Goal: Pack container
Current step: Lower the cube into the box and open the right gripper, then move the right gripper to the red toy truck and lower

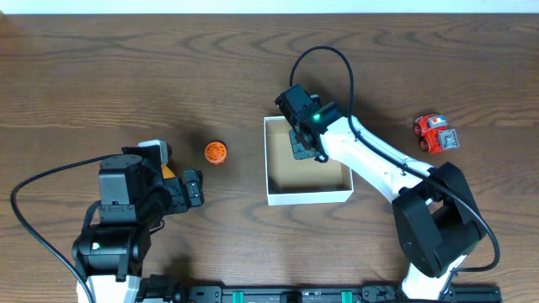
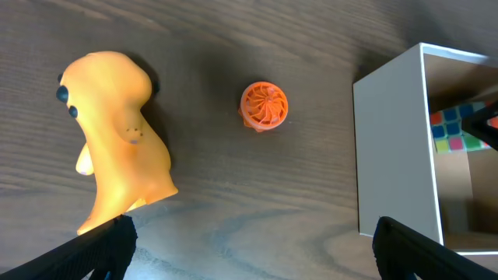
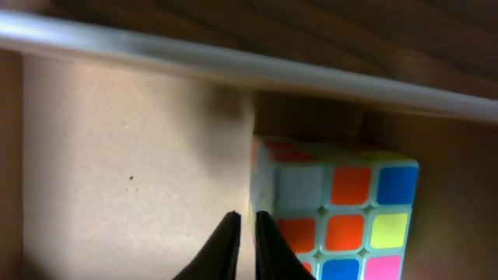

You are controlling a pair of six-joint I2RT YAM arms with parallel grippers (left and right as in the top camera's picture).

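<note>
The container [image 1: 308, 198] is a shallow white box with a tan bottom at the table's middle. My right gripper [image 1: 301, 145] is inside its far part. In the right wrist view the fingers [image 3: 247, 218] are shut and empty, just left of a colourful puzzle cube [image 3: 342, 218] lying on the box bottom [image 3: 117, 155]. My left gripper [image 1: 192, 189] is open and empty, low over the table at the left [image 2: 249, 253]. A yellow-orange rubber toy figure [image 2: 117, 148] lies by its left finger. A small orange ribbed ball [image 1: 216, 152] sits between that toy and the box wall [image 2: 393, 148].
A red toy truck [image 1: 435, 133] stands on the table at the far right, apart from the box. The right arm's white links [image 1: 379, 164] stretch over the box's right side. Bare wood lies under the left gripper.
</note>
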